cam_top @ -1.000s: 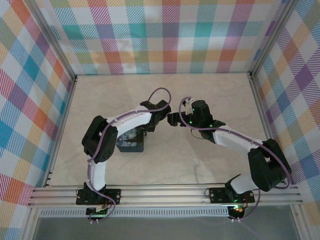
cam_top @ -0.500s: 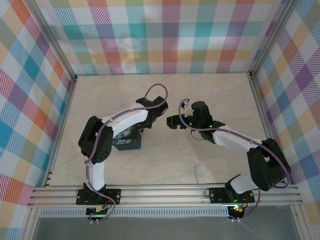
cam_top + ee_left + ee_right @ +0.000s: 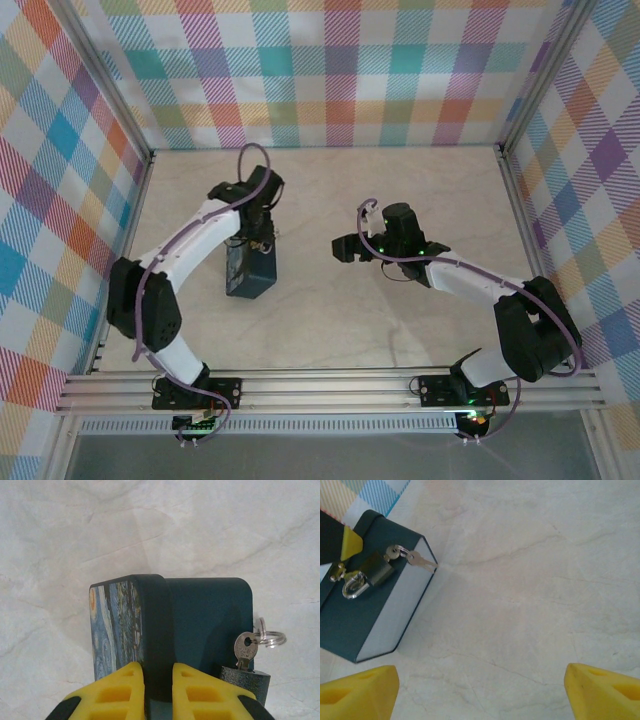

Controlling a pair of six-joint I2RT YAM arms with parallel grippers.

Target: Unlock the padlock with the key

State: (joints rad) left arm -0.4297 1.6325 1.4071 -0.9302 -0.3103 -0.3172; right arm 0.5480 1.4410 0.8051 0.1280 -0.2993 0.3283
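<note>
The padlock [image 3: 376, 570] is a small dark block lying on the side of a dark blue swirl-painted box [image 3: 250, 272], its silver shackle [image 3: 351, 589] through the clasp. A silver key [image 3: 245, 649] sticks in the padlock [image 3: 246, 681], and a key ring [image 3: 269, 639] carries a second key [image 3: 423, 561]. My left gripper [image 3: 158, 672] stands at the box's far end [image 3: 256, 238], its yellow fingers pressed on either side of a dark edge of the box [image 3: 210, 610]. To the right of the box, my right gripper [image 3: 343, 247] hangs wide open over bare table [image 3: 480, 695].
The pale marble-look tabletop [image 3: 330, 190] is walled by plaid panels [image 3: 330, 70] at the back and on both sides. A metal rail [image 3: 330, 385] with the arm bases runs along the near edge.
My left arm has swung from the middle of the table back and left to the box's far end, and its jaws have narrowed. The right gripper has hardly moved.
</note>
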